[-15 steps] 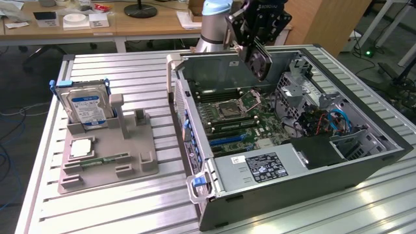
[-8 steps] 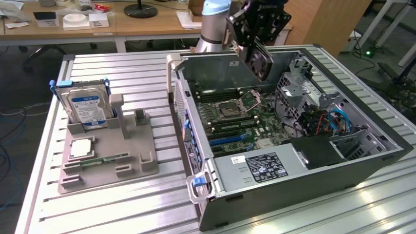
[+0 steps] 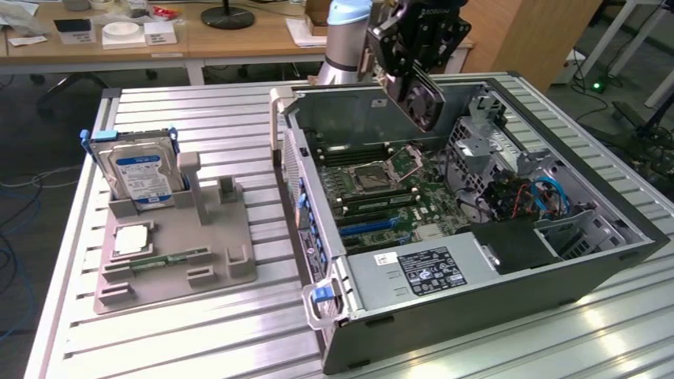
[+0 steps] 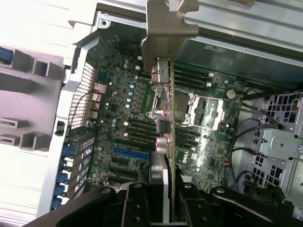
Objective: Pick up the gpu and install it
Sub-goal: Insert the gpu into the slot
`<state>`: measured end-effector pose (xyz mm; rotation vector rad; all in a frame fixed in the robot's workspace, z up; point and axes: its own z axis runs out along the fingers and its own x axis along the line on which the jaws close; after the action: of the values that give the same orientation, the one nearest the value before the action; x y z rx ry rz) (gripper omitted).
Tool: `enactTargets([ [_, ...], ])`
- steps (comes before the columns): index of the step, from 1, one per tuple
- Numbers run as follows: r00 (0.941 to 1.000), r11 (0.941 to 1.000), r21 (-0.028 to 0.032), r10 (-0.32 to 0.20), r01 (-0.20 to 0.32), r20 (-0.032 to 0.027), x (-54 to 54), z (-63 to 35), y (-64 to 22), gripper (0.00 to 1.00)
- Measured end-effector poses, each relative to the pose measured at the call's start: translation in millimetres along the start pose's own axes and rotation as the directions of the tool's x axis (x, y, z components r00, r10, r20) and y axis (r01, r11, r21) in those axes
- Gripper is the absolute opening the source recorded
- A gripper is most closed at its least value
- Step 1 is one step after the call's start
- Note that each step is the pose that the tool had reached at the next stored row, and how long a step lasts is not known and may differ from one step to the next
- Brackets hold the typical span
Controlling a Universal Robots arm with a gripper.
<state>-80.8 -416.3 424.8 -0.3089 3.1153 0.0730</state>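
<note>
Gripping gpu (image 3: 424, 99) above case (image 3: 453, 312) holding motherboard (image 3: 392, 196)

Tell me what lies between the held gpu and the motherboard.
Nothing: in the exterior view the gpu hangs in the tool above the motherboard, bare air between.

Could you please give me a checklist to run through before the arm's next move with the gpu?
1. Grip: ok. The hand is shut on the gpu, which is held edge-on.
2. Case open: ok. The motherboard is exposed.
3. Blue slot empty: ok.
4. Gpu seated: not ok. It hangs above the motherboard.
5. Gpu lined up with the blue slot: cannot tell.
6. Blue cables away from the blue slot: ok.
</note>
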Motion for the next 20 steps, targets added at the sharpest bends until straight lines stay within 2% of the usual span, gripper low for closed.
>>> enactTargets([
  [11, 0.9982, 0.9982, -0.0009, -0.060, 0.060, -0.0027, 0.4, -0.1, -1.8, 0.28],
  [20, 0.9938, 0.9938, -0.0019, -0.111, 0.111, -0.0050, 0.6, -0.1, -3.0, 0.28],
])
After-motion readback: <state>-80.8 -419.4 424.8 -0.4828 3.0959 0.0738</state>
